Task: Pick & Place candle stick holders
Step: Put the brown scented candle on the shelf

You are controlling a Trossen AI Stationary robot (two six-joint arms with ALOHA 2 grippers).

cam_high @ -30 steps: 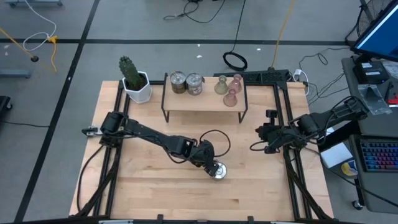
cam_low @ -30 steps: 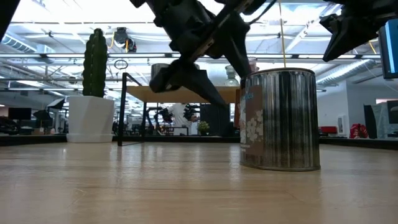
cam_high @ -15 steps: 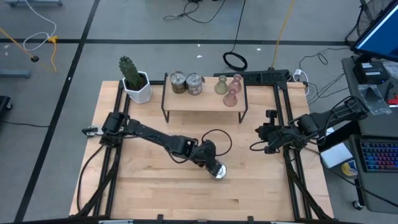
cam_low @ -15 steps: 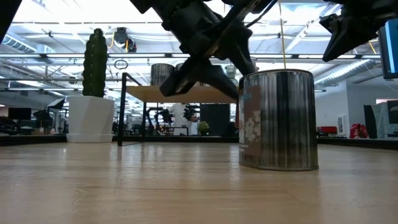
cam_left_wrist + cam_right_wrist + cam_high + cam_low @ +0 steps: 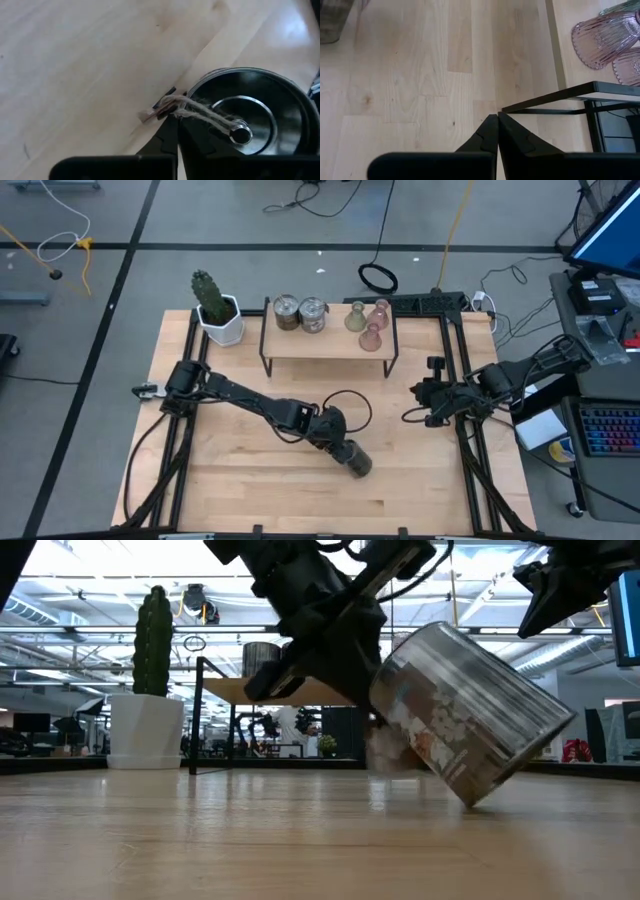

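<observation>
A silver mottled candle stick holder (image 5: 470,715) stands tilted on the wooden table (image 5: 250,480). Its open mouth (image 5: 245,115) faces my left gripper (image 5: 174,111), which is shut at its rim. On the shelf (image 5: 328,345) at the far edge stand two more silver holders (image 5: 286,312) (image 5: 313,313). An olive-green one (image 5: 354,318) and two pink ones (image 5: 380,309) (image 5: 372,336) stand there too. My right gripper (image 5: 496,119) is shut on nothing above the table's right side. My left gripper has a strand of twine (image 5: 197,111) at the silver holder's rim between its shut fingertips. The strand runs on across the mouth to the metal stud inside. The fingers slant down from the table's left. The holder leans mouth-first toward them, its base edge (image 5: 470,802) at the table.
A white pot with a green cactus (image 5: 215,305) stands at the far left next to the shelf. The shelf's black metal legs (image 5: 555,100) lie ahead of my right gripper. Bare wood stretches along the near edge.
My left gripper has shut at the silver holder's rim without moving away. The holder, upright a second ago, has tipped over with its mouth toward the gripper. Its base has swung out toward the table's right and near edges.
</observation>
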